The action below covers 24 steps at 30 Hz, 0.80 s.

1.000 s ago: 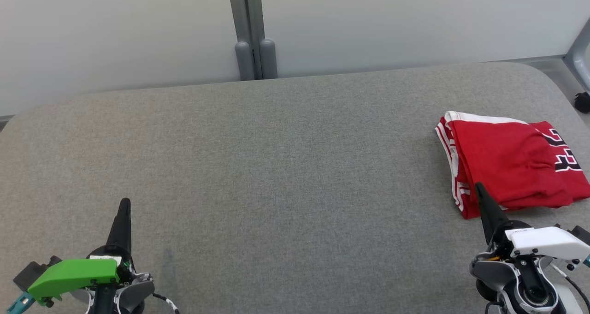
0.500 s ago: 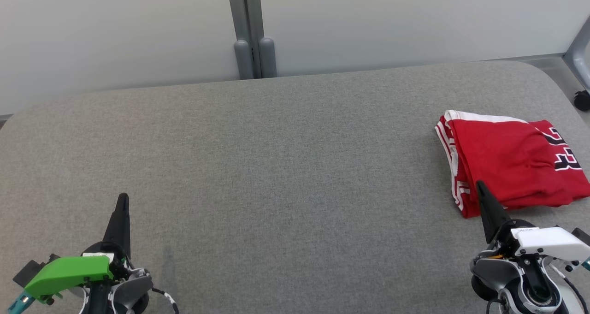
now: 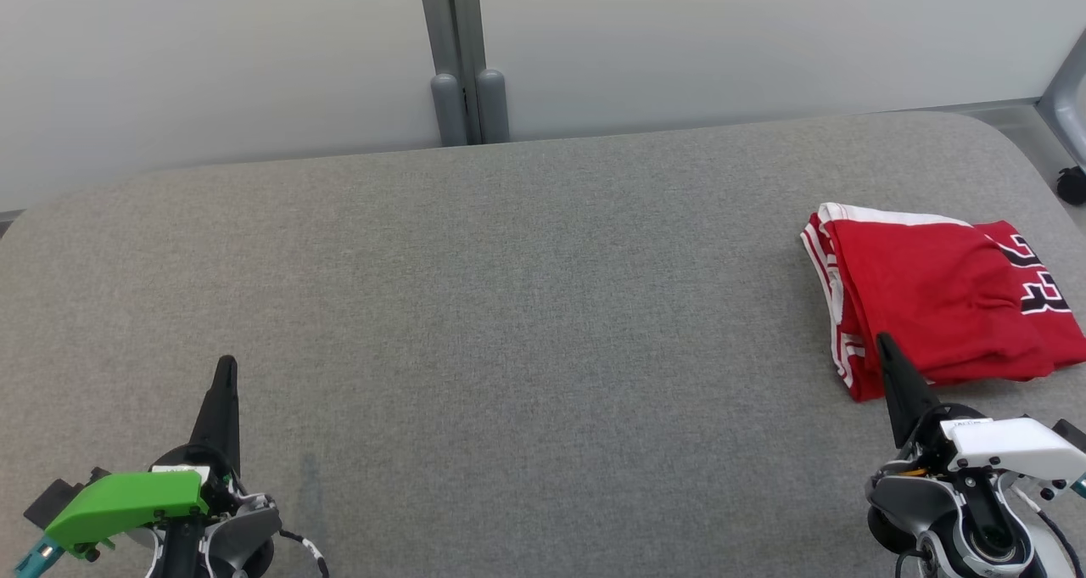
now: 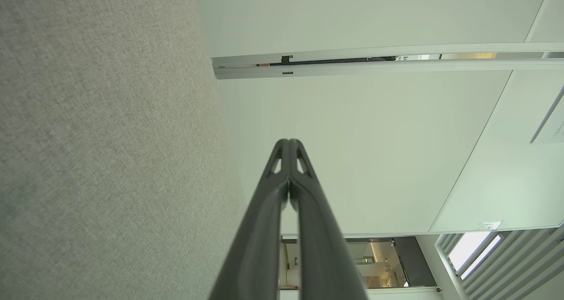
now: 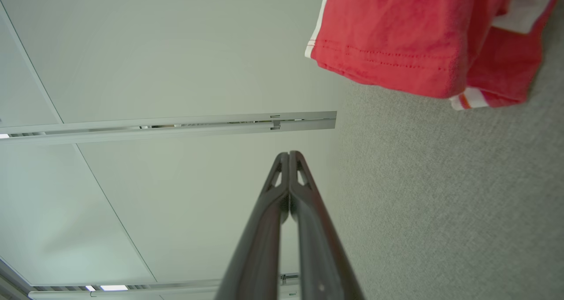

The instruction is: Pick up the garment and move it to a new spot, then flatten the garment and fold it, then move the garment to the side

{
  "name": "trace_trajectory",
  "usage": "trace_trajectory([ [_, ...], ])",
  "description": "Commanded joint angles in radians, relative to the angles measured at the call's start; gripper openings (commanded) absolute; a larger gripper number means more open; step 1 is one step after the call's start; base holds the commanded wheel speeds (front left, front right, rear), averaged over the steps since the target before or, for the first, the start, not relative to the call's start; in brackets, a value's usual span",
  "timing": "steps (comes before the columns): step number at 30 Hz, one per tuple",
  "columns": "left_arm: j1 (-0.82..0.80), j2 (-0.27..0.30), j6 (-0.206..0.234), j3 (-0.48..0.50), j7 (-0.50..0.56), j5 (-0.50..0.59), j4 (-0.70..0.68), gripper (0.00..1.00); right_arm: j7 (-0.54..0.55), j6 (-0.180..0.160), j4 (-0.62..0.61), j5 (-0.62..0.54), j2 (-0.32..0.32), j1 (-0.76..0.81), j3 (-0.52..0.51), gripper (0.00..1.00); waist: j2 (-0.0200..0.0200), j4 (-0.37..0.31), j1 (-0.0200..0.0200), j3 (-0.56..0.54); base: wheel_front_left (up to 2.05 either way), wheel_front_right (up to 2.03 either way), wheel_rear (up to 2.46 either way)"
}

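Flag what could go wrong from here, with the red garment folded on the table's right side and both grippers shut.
1. The right gripper tip sits at the garment's near corner in the head view; swinging away might snag a layer and undo the fold.
2. The garment runs past that view's right border, so its margin to the table edge cannot be checked; it may overhang and slide.

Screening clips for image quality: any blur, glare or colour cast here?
Head view: even, soft light, sharp weave on the grey fabric-covered surface, no glare on the folded red jersey. Both wrist views: pale greenish cast, scene rolled sideways.
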Motion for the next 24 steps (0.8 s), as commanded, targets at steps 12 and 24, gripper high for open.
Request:
trace_trajectory([
  [12,-0.011,0.007,-0.006,0.003,0.004,0.000,-0.002,0.00,0.003,0.000,-0.005,0.007,-0.001,-0.005,-0.002,0.00,0.0000,0.000,0.0000,0.000,0.00,0.00,0.00],
  [24,-0.011,0.007,-0.006,0.003,0.004,0.000,-0.002,0.00,0.003,0.000,-0.005,0.007,-0.001,-0.005,-0.002,0.00,0.0000,0.000,0.0000,0.000,0.00,0.00,0.00],
])
